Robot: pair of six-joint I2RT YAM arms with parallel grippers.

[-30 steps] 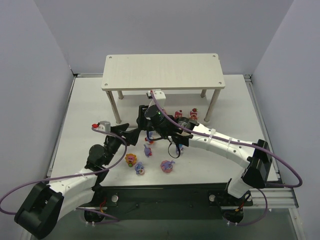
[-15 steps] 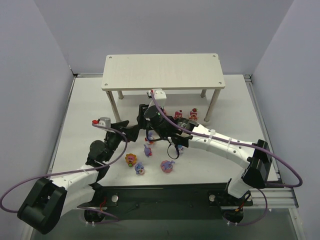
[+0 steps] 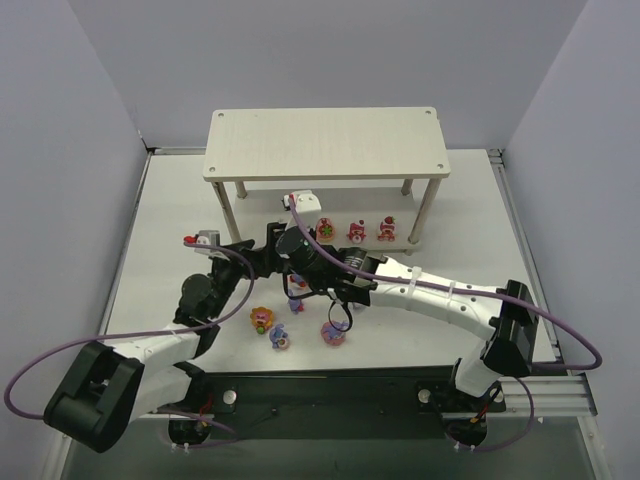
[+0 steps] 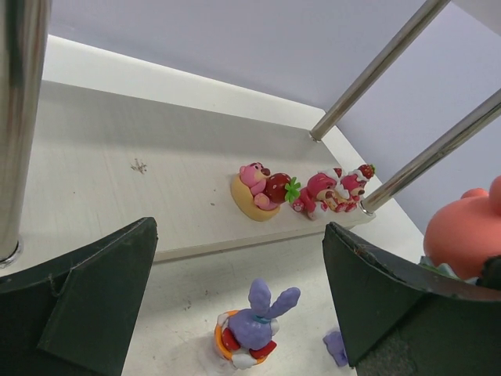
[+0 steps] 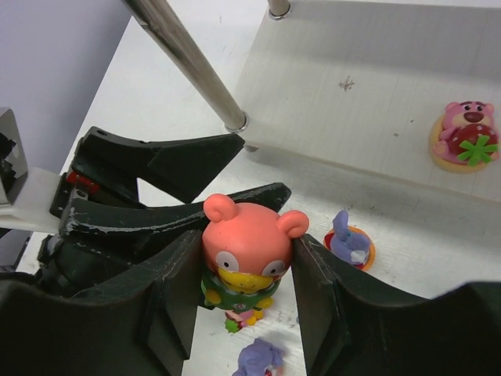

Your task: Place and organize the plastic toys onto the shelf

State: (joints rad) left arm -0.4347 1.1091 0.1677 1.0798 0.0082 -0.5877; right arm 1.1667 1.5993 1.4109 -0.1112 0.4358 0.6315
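Standing on a white table (image 3: 160, 230) between pale lilac walls (image 3: 60, 120), the shelf (image 3: 325, 143) carries apparently three pink toys (image 3: 354, 230). Right gripper (image 5: 246, 262) clamps a pink figurine (image 5: 249, 239); left gripper (image 4: 239, 258) gapes wide.

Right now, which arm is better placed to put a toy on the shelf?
Right: the right gripper holds a pink-headed toy near the shelf's lower tier; the left gripper is open and empty.

Bright, even overhead light fills the scene; the shelf (image 3: 325, 143) casts a soft, pale shadow onto the table (image 3: 170, 200) beneath; wrist views are sharp, with streaks of glare running along the shelf's metal legs (image 4: 376, 70).
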